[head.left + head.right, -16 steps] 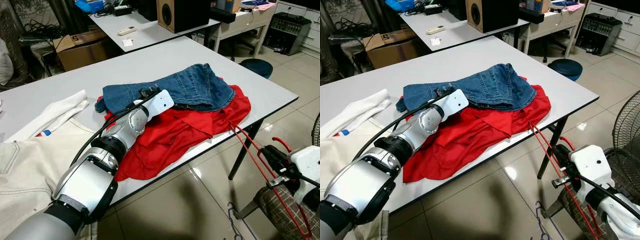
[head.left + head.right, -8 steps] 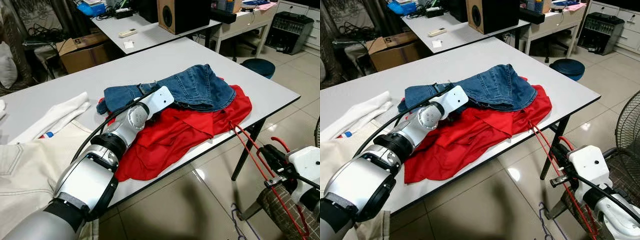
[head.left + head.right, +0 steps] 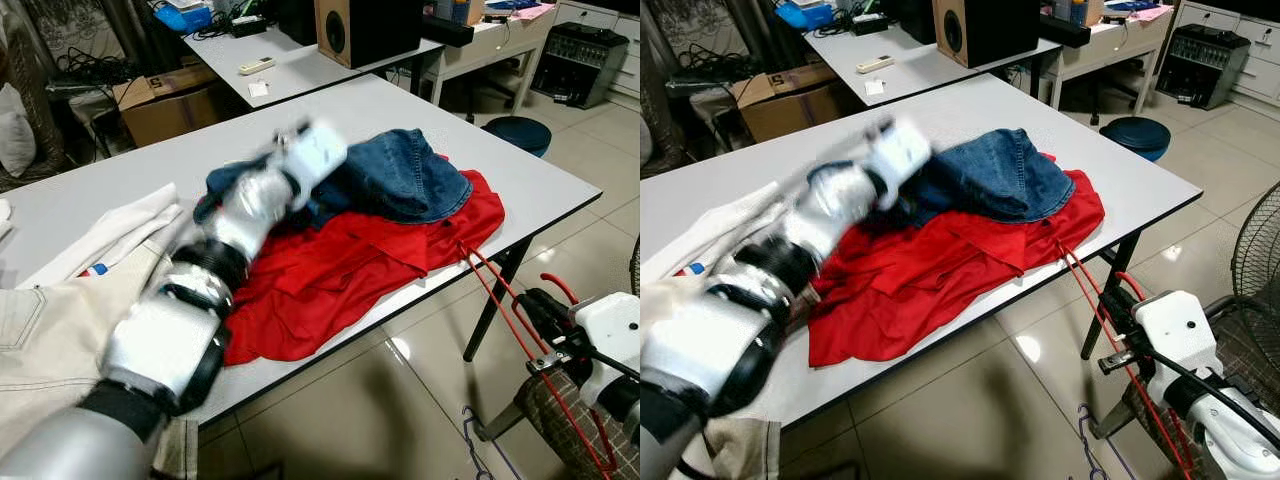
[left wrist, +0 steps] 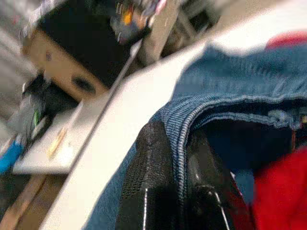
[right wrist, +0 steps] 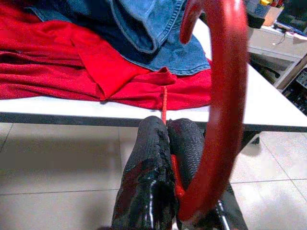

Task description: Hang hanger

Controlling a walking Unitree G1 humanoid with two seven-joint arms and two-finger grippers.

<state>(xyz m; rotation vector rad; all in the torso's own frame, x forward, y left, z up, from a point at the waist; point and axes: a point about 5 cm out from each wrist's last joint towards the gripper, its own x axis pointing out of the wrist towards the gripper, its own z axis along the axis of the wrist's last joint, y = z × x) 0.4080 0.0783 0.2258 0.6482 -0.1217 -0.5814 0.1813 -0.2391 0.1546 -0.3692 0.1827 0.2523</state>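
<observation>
White table (image 3: 500, 150) with dark edge, on glossy tiled floor (image 3: 360, 420). Red garment (image 3: 340, 270) spread near right edge, cream jeans (image 3: 50, 340) near left, white cloth (image 3: 110, 235) beyond them.

- Left arm (image 3: 190, 310): silver segments, rounded, parted by black ring joints; blurred.
- White casing at the left wrist (image 3: 312, 155), boxy.
- Left gripper (image 4: 178, 189): 2 black fingers, finely textured, glossy near the base.
- Right gripper (image 5: 165, 163): 2 long black fingers, same grainy surface.
- White rounded housing at the right wrist (image 3: 1175, 332), 1 thin black cable (image 3: 1220, 395) trailing from it.
- Small metal bracket (image 3: 1114, 361) beside that housing.
</observation>
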